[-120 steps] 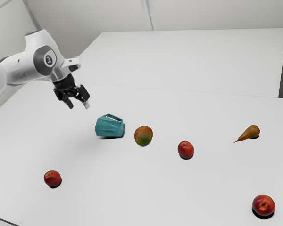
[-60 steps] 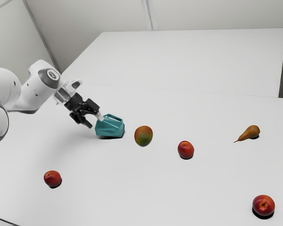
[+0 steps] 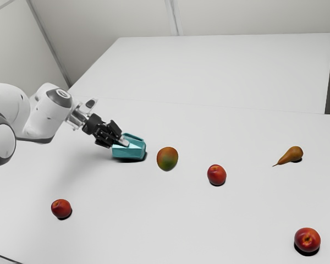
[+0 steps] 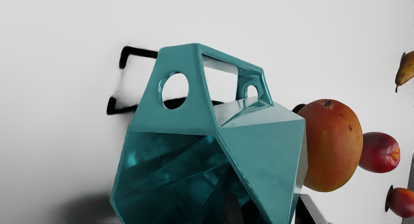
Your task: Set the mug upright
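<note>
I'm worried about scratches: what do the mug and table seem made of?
The mug looks like glossy ceramic, perhaps plastic: its edges carry bright highlights. The table seems matte laminate or painted board: plain white, no mirrored reflections.

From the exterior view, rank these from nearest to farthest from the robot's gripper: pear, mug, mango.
1. Mug, right at the gripper.
2. Mango, just past the mug, toward the exterior view's right.
3. Pear, far over toward the exterior view's right.
</note>
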Controlling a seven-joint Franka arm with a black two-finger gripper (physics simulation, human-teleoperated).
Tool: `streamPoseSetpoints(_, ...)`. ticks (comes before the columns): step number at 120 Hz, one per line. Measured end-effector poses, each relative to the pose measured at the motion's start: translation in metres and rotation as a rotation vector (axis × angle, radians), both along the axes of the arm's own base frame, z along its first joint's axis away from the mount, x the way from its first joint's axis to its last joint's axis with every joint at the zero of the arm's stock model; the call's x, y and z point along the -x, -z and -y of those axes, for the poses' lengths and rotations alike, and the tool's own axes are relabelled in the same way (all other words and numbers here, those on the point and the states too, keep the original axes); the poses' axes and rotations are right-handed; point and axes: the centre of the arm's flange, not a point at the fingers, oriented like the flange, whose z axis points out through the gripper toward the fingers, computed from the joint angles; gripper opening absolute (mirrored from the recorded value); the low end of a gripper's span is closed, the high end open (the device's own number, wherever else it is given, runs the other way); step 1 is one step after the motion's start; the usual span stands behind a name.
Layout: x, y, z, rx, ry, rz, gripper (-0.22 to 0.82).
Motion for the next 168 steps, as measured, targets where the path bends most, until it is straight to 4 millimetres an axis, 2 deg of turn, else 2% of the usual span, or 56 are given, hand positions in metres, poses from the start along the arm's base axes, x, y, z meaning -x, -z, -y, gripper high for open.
streamPoseSetpoints(17, 0.002, -0.005, 0.002, 0.007, 0.006, 0.014, -0.08)
streamPoseSetpoints(36, 0.005, -0.011, 0.010, 0.022, 0.015, 0.025, -0.13)
streamPoseSetpoints(56, 0.006, -0.039, 0.015, 0.013, 0.033, 0.071, -0.17)
streamPoseSetpoints(77, 0.007, -0.051, 0.021, -0.033, 0.079, 0.081, -0.18)
streamPoseSetpoints(103, 0.005, -0.068, 0.041, -0.218, 0.190, 0.100, -0.18)
streamPoseSetpoints(129, 0.015, -0.086, 0.057, -0.479, 0.283, 0.112, -0.18)
streamPoseSetpoints(168, 0.020, -0.079, 0.064, -0.661, 0.298, 0.056, -0.18)
